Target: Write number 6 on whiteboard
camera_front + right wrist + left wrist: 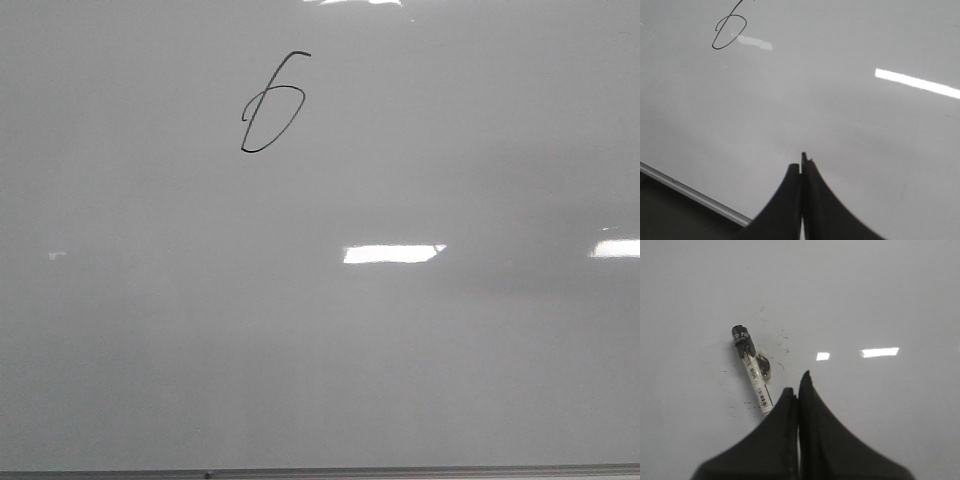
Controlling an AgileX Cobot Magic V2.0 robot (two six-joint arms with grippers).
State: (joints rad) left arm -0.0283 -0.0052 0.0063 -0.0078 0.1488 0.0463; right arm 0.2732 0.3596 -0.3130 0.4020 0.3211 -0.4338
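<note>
Though a 6 (272,105) already stands on the board (320,350), toward 11 o'clock of the front view, the job looks all but done; neither arm shows there. The left gripper (797,390) is pressed shut on nothing, with the marker (752,371) lying on the board just beside it at about 10 o'clock; the right gripper (803,165) is likewise closed and empty, the 6 well off at its 11 o'clock. The risk, I judge, is a fingertip dragging across wet ink or nudging the marker so it rolls.
</note>
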